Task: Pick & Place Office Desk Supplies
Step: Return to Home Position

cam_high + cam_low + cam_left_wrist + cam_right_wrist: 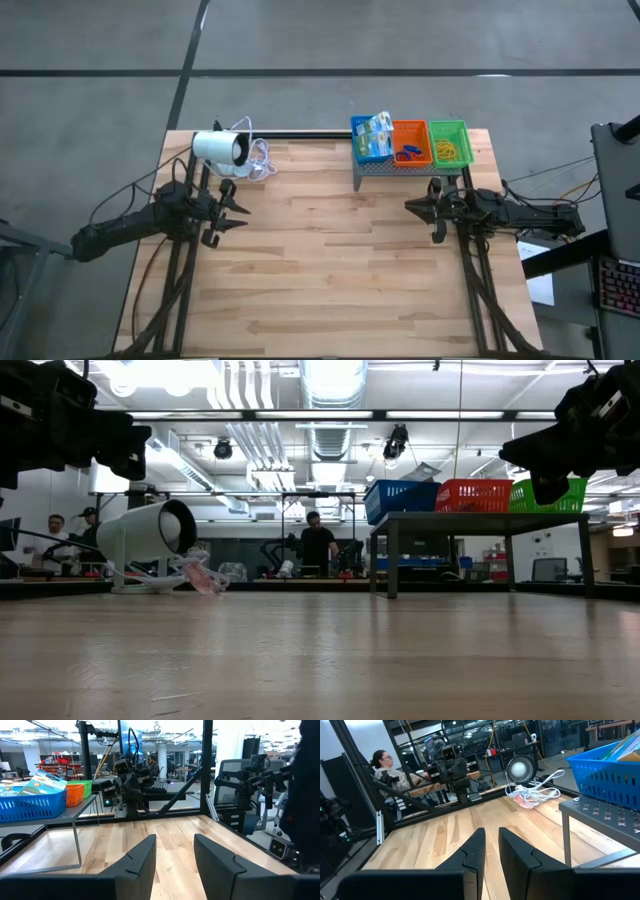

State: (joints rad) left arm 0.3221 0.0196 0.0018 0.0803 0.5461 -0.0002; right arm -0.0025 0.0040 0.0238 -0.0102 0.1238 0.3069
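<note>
The office desk supplies lie in three trays on a grey perforated stand at the table's far right. Green-and-white packets stand in the blue tray. Blue loops lie in the orange tray, and yellow rubber bands in the green tray. My left gripper hangs level over the table's left side, open and holding nothing. My right gripper hangs level at the right, just in front of the stand. Its fingers stand a narrow gap apart with nothing between them.
A white cylinder with a coiled cable lies at the far left, just beyond my left gripper. Bare wooden tabletop spreads between the two arms and toward the near edge. People show in the room beyond the table.
</note>
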